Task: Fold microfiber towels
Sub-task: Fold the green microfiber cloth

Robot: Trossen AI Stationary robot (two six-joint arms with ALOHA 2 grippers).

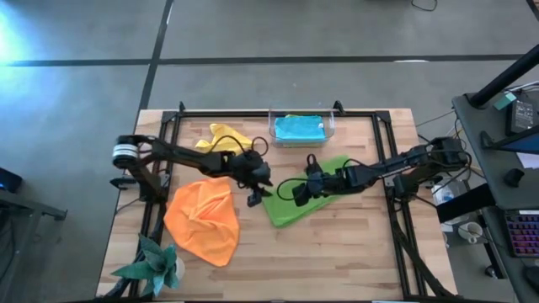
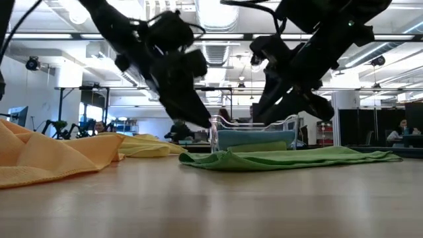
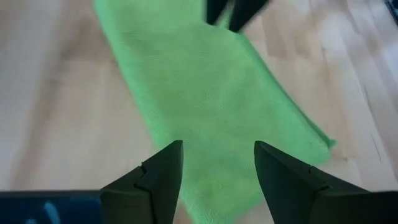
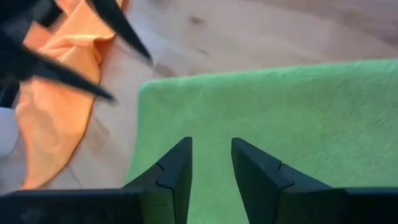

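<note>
High view: left gripper (image 1: 256, 195) and right gripper (image 1: 296, 192), jaws open, over lime green towel (image 1: 305, 204), frame centre.

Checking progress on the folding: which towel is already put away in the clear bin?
The blue towel, lying in the clear bin at the table's far edge. The orange, yellow and green ones lie on the bare tabletop.

part of lime green towel (image 1: 295, 204) hidden under both arms in high view. far end of it cut off by edge in left wrist view, blurred too. orange towel (image 2: 46, 155) cut off at low view's edge. blue towel (image 1: 299, 128) in clear bin (image 1: 330, 128), folds too small to tell. ppl in bg of low view too small to make out.
</note>
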